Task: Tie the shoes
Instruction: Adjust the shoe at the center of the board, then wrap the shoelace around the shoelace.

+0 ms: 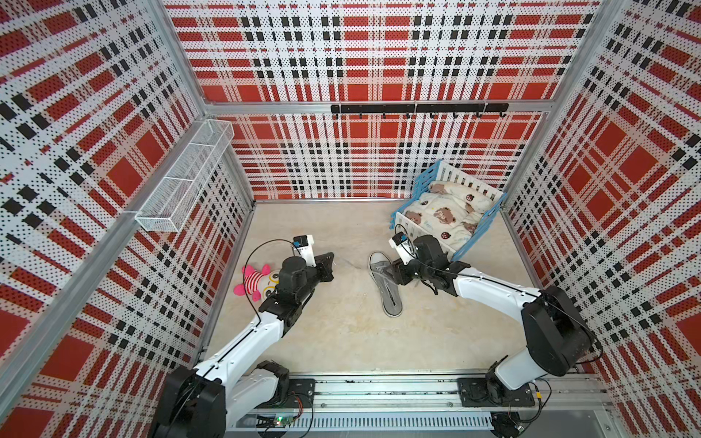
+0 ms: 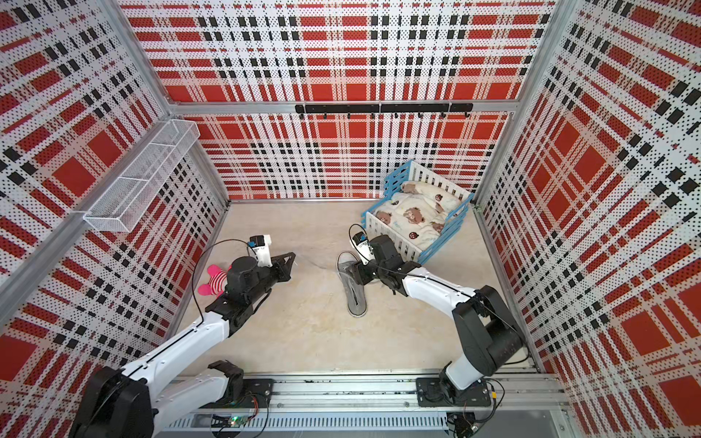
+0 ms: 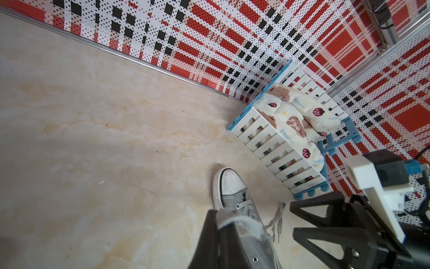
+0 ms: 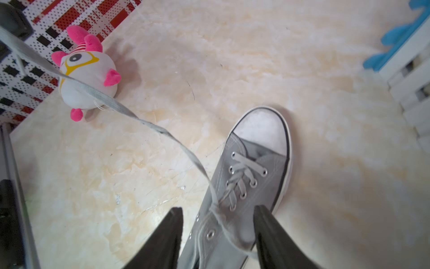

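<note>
Lace (image 4: 149,123) was clamped at its frayed end in the left gripper (image 1: 330,261), whose jaws were clenched on it. From there the strand was drawn taut through the air to the upper eyelets of the shoe (image 4: 272,163).

The right gripper (image 4: 217,209) was seen with its jaws parted and nothing grasped. The laced throat of the shoe lay between and under them, one jaw to each side. Whether either jaw touched the canvas could not be told. The white toe cap pointed away beyond these jaws. The lace's other end was seen slack on the table (image 1: 341,333), just beside the shoe and close by the right jaws.

Farther out, a plush toy (image 4: 86,76) lay behind the left jaws, beside the wrist. A small slatted cot (image 3: 274,149) with bedding stood beyond the right jaws, apart from the shoe.

Little of the task was judged done. The criss-cross through the eyelets was in place and one end was tensioned out sideways. No crossing of the two ends, no knot and no loops were to be seen. The crossing, the first knot and the whole bow were judged left to do, and the slack end would have to be picked up first.
</note>
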`<move>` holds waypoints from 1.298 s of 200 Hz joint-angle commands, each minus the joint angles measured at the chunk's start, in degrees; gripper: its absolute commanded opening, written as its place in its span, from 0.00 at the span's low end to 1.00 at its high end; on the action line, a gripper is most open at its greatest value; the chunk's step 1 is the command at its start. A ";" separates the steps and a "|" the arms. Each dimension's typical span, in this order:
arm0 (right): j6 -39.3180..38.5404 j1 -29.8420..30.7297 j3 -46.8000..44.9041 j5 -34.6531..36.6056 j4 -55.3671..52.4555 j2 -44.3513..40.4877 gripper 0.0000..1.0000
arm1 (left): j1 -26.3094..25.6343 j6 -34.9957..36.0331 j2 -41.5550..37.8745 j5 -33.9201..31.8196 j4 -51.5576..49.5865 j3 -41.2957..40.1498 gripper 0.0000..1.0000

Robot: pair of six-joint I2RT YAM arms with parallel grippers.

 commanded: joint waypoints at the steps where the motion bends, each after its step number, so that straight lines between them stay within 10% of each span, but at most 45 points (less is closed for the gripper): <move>1: -7.03 0.28 2.60 -4.47 2.53 4.07 0.67 | -0.42 -0.10 -1.91 1.86 -0.07 1.76 0.00; 80: -11.41 0.80 6.50 -12.85 8.53 13.18 0.58 | -0.49 0.21 -3.86 2.47 -1.82 2.52 0.00; 165: -8.27 1.62 6.23 -16.52 14.25 14.39 0.00 | -0.40 0.14 -3.57 1.16 -1.16 0.55 0.00; 259: -2.45 -2.22 -2.63 -17.31 18.37 6.48 0.04 | -8.26 -6.46 15.08 -7.30 12.85 -11.75 0.09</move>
